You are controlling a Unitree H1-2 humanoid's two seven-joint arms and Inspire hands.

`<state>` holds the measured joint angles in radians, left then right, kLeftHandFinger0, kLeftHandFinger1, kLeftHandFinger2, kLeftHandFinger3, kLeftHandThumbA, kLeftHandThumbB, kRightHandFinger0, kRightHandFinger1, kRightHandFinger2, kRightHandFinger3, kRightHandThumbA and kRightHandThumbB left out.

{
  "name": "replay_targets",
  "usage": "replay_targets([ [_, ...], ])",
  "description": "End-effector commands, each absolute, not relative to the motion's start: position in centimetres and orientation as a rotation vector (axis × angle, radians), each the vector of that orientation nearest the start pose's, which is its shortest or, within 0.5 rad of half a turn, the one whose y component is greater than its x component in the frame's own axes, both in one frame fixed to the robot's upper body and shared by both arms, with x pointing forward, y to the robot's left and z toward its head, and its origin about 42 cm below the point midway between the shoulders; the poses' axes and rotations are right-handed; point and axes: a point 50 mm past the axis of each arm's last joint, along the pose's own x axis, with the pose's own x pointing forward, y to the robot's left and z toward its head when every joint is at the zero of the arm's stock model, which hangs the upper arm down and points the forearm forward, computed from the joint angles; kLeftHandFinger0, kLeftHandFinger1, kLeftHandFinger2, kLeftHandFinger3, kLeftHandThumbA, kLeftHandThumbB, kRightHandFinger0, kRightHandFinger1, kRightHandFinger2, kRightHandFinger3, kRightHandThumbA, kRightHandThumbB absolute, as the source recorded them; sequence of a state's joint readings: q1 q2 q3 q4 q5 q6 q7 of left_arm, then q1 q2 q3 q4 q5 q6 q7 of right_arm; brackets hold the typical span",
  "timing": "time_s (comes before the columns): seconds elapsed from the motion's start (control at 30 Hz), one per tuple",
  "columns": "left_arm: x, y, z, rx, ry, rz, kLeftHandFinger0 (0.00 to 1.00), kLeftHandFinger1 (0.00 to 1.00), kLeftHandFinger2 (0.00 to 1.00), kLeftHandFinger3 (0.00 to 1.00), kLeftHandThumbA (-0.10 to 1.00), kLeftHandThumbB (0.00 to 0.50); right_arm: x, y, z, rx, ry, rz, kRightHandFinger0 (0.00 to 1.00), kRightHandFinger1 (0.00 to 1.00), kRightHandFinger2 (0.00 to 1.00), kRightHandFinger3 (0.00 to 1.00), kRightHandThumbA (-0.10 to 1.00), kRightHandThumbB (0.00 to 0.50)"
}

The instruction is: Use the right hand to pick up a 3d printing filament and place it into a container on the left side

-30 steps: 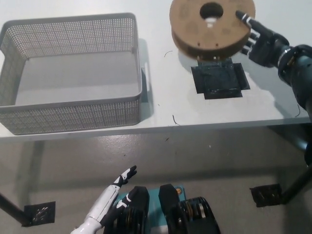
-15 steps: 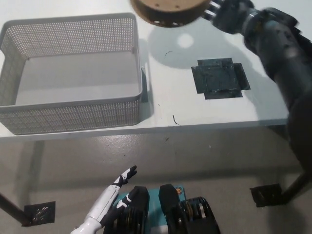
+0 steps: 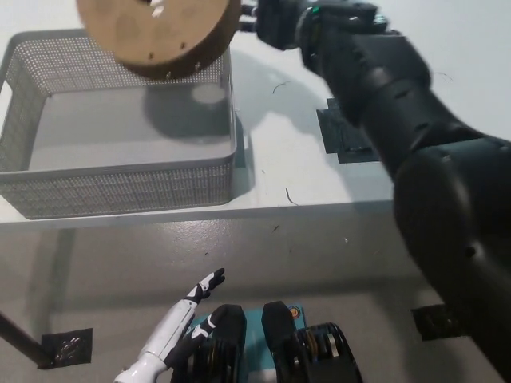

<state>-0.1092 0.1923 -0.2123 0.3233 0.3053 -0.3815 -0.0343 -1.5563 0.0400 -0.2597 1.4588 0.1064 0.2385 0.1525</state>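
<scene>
- The right hand (image 3: 275, 20) clamps its fingers on the brown filament spool (image 3: 160, 32) at the spool's right edge.
- The spool hangs tilted, its flat face toward the camera, above the back right corner of the mesh basket (image 3: 120, 179).
- The basket floor lies bare beneath it.
- The left hand (image 3: 200, 291) rests low, fingers apart.

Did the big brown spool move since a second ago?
Yes. The filament spool, held by the black right hand, went left from above the dark patch on the table to over the gray basket. The white left hand rests low.
</scene>
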Motion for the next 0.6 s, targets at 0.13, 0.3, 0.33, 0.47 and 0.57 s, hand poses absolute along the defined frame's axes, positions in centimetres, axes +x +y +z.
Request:
replay_targets([
  [0.13,31.3,21.6,7.4,0.524,-0.223,-0.389,1.0,1.0,1.0,1.0,1.0,0.199,56.1,3.1,47.7,-0.42,-0.139,0.472,0.07,0.44,0.77,0.29,-0.1,0.182],
  [0.3,31.0,21.6,7.2,0.506,-0.215,-0.4,1.0,1.0,1.0,1.0,1.0,0.173,55.0,5.7,46.1,-0.524,-0.133,0.515,0.05,0.48,0.86,0.44,-0.1,0.173],
  [0.33,31.0,21.5,7.1,0.503,-0.216,-0.404,1.0,1.0,1.0,1.0,1.0,0.172,54.8,6.1,45.8,-0.555,-0.143,0.516,0.05,0.48,0.86,0.42,-0.1,0.174],
  [0.47,31.1,21.3,7.2,0.506,-0.214,-0.408,1.0,1.0,1.0,1.0,1.0,0.185,54.0,7.7,44.5,-0.688,-0.181,0.53,0.01,0.31,0.66,0.48,-0.1,0.165],
  [0.57,31.3,21.2,7.3,0.515,-0.216,-0.417,1.0,1.0,1.0,1.0,1.0,0.186,53.7,8.4,43.2,-0.724,-0.189,0.55,0.0,0.35,0.7,0.3,-0.1,0.194],
])
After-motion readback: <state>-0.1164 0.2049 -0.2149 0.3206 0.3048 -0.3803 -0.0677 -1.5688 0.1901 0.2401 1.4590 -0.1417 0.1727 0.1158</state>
